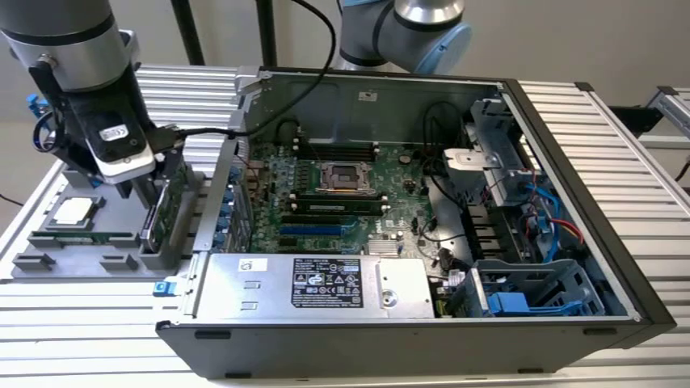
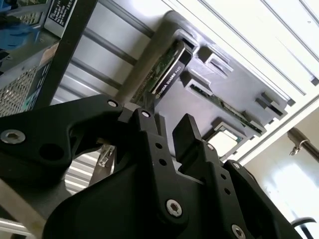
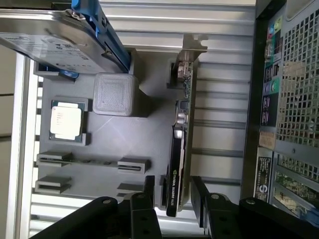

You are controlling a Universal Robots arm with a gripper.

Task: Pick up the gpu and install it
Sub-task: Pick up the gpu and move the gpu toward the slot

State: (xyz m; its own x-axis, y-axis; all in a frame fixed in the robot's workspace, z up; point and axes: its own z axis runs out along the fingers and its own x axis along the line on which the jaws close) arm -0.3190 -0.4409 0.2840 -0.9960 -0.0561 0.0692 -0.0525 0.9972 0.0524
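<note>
The gpu (image 1: 164, 212) stands on edge in a slot of the grey holder tray (image 1: 76, 263), just off the open computer case's left wall in the exterior view. Its black cooler face and green board edge show in both wrist views (image 3: 177, 149) (image 2: 167, 74). My gripper (image 1: 151, 187) hangs right over the card and is open. In the first wrist view the gripper (image 3: 174, 194) has one finger on each side of the card's near end, with a gap on both sides. The second wrist view shows my gripper (image 2: 168, 127) with the card just beyond the fingertips (image 2: 187, 130).
The tray also holds a square processor chip (image 3: 66, 121), a thin memory stick (image 3: 94, 161), a grey block (image 3: 115, 94) and a silver hard drive in a blue frame (image 3: 55, 40). The open case (image 1: 431, 202), motherboard inside, lies at the exterior view's right of the tray.
</note>
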